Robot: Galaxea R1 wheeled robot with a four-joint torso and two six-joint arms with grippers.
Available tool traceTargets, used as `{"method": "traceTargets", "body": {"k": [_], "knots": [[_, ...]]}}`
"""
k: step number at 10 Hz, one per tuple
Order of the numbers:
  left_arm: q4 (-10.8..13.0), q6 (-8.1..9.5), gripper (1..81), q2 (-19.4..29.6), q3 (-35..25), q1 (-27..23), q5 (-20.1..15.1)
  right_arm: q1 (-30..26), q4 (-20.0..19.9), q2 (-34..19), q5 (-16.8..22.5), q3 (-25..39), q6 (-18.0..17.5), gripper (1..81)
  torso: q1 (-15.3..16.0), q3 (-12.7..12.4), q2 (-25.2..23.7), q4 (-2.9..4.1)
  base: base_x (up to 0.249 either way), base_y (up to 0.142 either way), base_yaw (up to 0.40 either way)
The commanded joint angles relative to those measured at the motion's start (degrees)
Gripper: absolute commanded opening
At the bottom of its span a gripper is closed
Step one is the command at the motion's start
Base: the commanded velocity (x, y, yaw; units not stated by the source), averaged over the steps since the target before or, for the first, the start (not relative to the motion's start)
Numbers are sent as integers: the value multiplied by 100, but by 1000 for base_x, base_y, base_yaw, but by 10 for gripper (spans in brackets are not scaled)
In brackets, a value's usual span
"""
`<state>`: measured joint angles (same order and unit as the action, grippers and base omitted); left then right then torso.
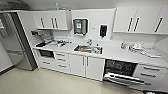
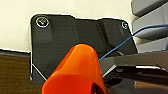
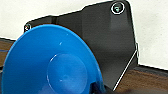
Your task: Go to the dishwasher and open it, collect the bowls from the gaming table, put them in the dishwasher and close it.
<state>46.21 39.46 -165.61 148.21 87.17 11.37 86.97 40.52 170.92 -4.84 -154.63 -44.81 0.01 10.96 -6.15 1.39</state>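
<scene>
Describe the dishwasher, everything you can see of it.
The dishwasher is built in under the white counter, right of the sink, between white cabinet doors and a stack of drawers. Its door hangs open, folded down toward the floor, its steel front catching light. The inside is dark, with racks showing.

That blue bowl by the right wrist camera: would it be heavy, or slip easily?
The blue bowl looks thin-walled and like plastic, so probably light and stiff. Its surface shows glossy highlights, so it may be slippery. Its deep round shape could let it rock or roll on its rim if dropped.
</scene>
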Motion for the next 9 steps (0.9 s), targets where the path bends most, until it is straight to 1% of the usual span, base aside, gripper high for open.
{"method": "traceTargets", "body": {"k": [1,9], "knots": [[36,9,10,63,-12,-196,-205,-236,131,173,-105,206,25,10,0,0,0,0,168,-62,0],[45,9,10,45,-12,-187,-205,-254,106,164,-105,188,8,10,-1,0,0,0,168,-74,0]]}}
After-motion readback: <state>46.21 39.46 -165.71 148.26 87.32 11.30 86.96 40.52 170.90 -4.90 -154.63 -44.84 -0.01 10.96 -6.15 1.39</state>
